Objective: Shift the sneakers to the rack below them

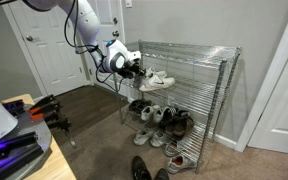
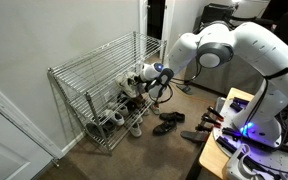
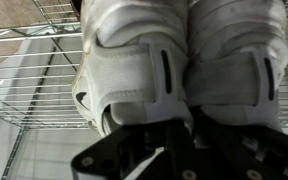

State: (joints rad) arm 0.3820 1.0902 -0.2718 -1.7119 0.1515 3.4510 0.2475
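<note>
In an exterior view, the 2 sneakers (image 1: 156, 82) rest on the rack (image 1: 196, 88) near its front edge, the gripper (image 1: 134, 68) at their heels. In an exterior view, the gripper (image 2: 156, 73) touches the pair (image 2: 144, 72). In the wrist view, white heels (image 3: 184, 70) sit on wire; whether the gripper clasps them cannot be told.

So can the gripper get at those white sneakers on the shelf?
Yes. The gripper is right at the white sneakers, at the wire shelving unit's open front, and the wrist view shows nothing between them.
</note>
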